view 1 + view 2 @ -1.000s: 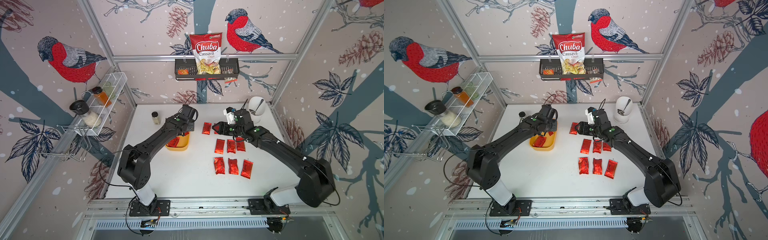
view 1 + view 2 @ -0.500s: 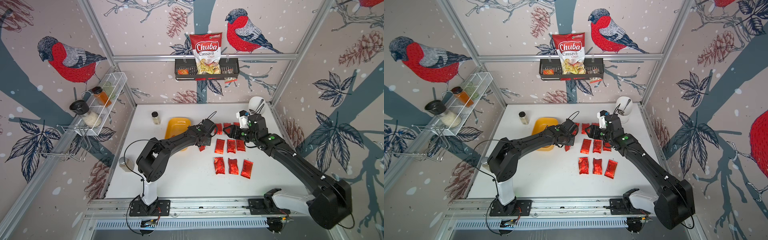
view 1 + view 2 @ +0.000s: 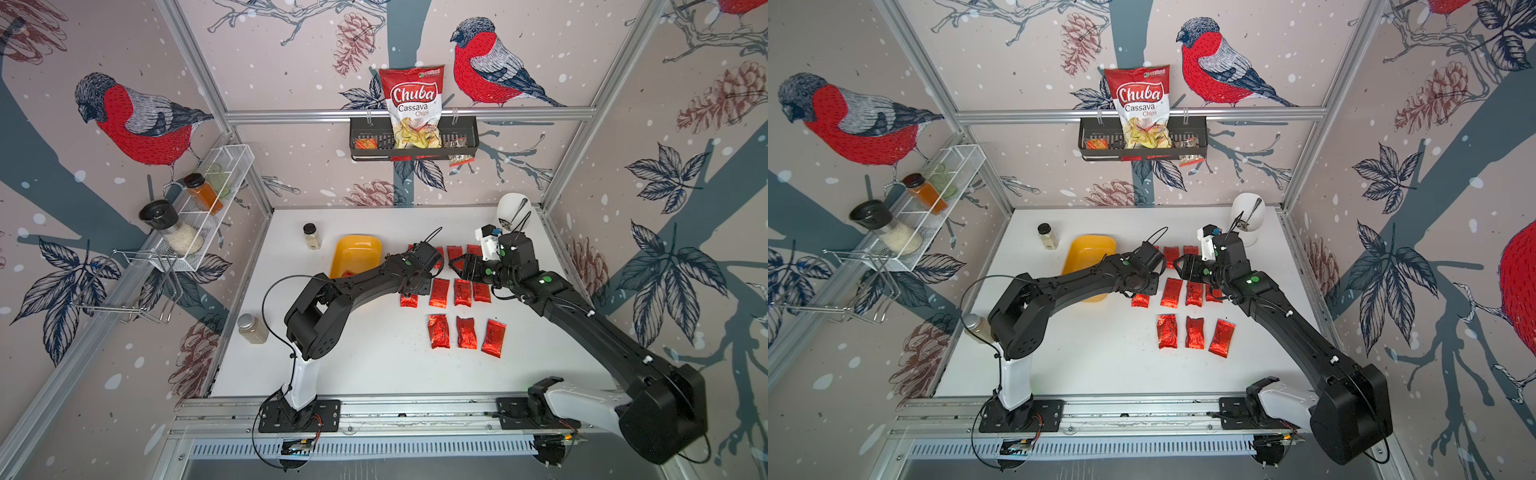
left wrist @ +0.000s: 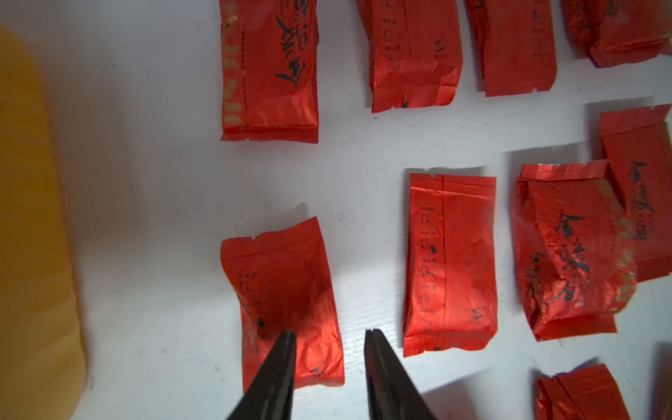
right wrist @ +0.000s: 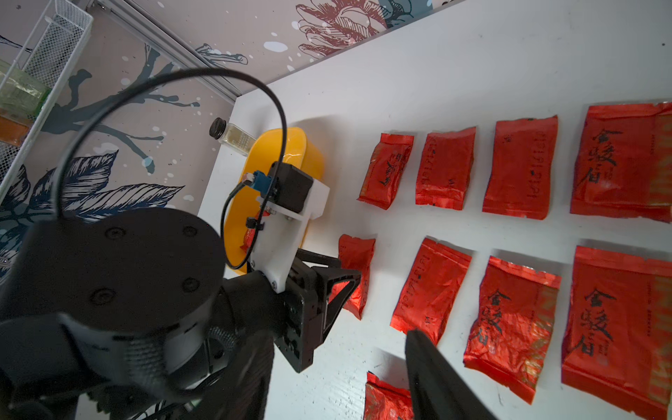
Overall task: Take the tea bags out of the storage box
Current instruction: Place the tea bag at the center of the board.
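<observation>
The left gripper [image 4: 331, 336] stands open, its jaws parted just above the end of a bag [image 4: 283, 291] that lies flat on the table [image 4: 152, 182] and is clamped by neither jaw; whether a tip touches the foil I cannot tell. The right gripper [image 3: 456, 263] hovers close beside it, facing it, jaws wide apart and empty, above the gap between the back and middle rows. The other bags [image 3: 462, 292] lie in three rows on the table, apart from one another or just touching, the bag under the left gripper at the end of the middle row nearest the box [image 3: 357, 249]. One red bag [image 3: 347, 273] lies inside the box, by its near wall
</observation>
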`<state>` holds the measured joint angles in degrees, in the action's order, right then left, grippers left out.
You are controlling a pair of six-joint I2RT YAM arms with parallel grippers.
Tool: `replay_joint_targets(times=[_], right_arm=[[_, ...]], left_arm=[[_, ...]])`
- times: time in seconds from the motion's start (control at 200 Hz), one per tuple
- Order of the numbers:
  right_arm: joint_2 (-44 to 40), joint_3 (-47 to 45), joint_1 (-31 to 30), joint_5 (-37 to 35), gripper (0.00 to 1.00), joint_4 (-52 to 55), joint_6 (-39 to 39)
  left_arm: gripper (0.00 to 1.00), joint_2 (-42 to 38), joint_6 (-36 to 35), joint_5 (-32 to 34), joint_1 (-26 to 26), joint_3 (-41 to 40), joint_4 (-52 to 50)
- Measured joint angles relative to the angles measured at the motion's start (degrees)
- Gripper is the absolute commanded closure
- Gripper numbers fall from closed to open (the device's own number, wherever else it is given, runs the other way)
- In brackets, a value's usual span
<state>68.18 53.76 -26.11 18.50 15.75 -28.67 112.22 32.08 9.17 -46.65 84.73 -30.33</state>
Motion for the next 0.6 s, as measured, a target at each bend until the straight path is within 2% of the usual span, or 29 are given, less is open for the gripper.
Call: replay_joint_targets(times=[0.175, 0.28, 0.47, 0.6], right_arm=[[0.8, 0.6, 0.1, 0.1, 0.36, 0.0, 0.0], [2.4, 1.5, -0.9, 0.2, 0.36, -0.3, 0.0], [8.9, 4.6, -5.3, 0.8, 0.36, -1.9, 0.0], [13.9, 7.8, -8.8, 1.4, 0.37, -2.5, -0.1]], left_arm=[[0.59, -5.5, -0.5, 1.6, 0.4, 2.6, -0.7], [0.59, -10.0, -0.7, 3.6, 2.9, 2.1, -1.7], [0.58, -15.7, -2.0, 6.8, 12.1, -6.2, -3.4], [0.56, -16.4, -3.3, 8.7, 15.5, -11.1, -3.7]])
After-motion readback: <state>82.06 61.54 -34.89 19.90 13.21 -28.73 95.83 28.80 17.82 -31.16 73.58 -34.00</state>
